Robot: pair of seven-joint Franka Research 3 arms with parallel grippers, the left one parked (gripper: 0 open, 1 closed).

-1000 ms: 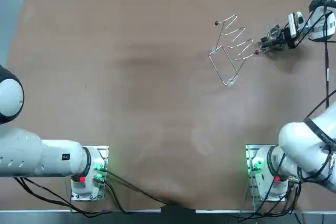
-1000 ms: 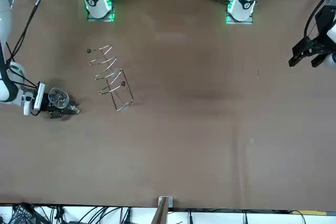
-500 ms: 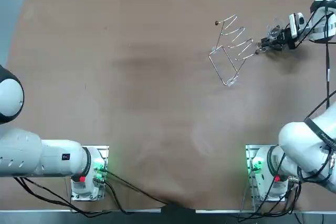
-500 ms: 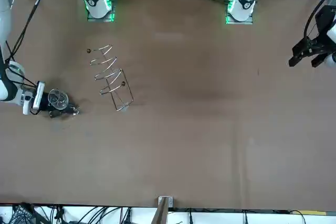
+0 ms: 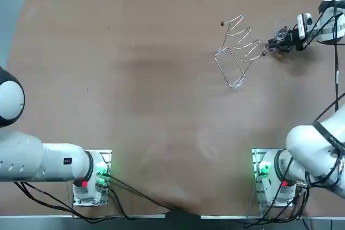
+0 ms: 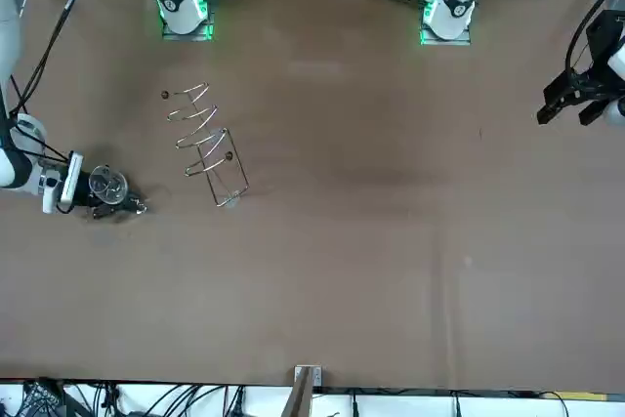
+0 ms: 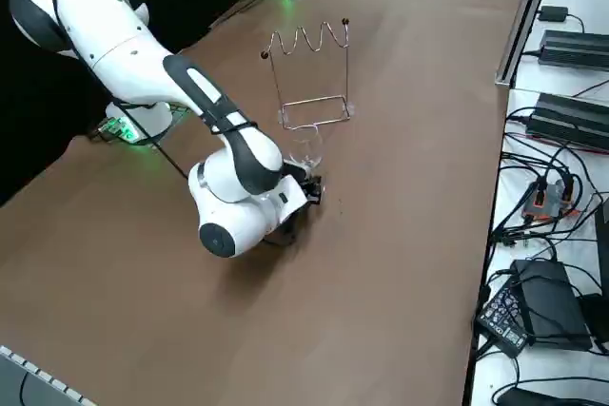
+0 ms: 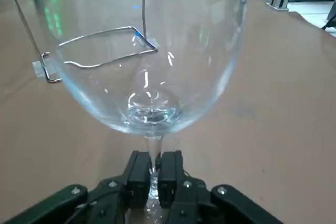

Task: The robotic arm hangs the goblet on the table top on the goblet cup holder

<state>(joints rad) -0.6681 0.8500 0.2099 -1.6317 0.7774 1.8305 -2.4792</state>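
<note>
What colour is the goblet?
Clear glass goblet, stem held in the right gripper beside the holder; best in the right wrist view.

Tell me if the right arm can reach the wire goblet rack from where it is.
Probably yes. The right gripper is shut on the stem of the clear glass goblet, close beside the thin metal wire rack, with only bare brown table between them.

open table [image 5: 135, 79] (rack [image 5: 240, 44] beside tool [image 8: 154, 172])

Overhead, you look straight down, arm bases [image 5: 269, 172] at bottom; the front camera faces them across the table [image 6: 391, 271]. Your raised right-side and close wrist views share the right gripper [image 8: 153, 179] clamping the goblet [image 8: 152, 51] beside the holder [image 7: 312, 78].
</note>
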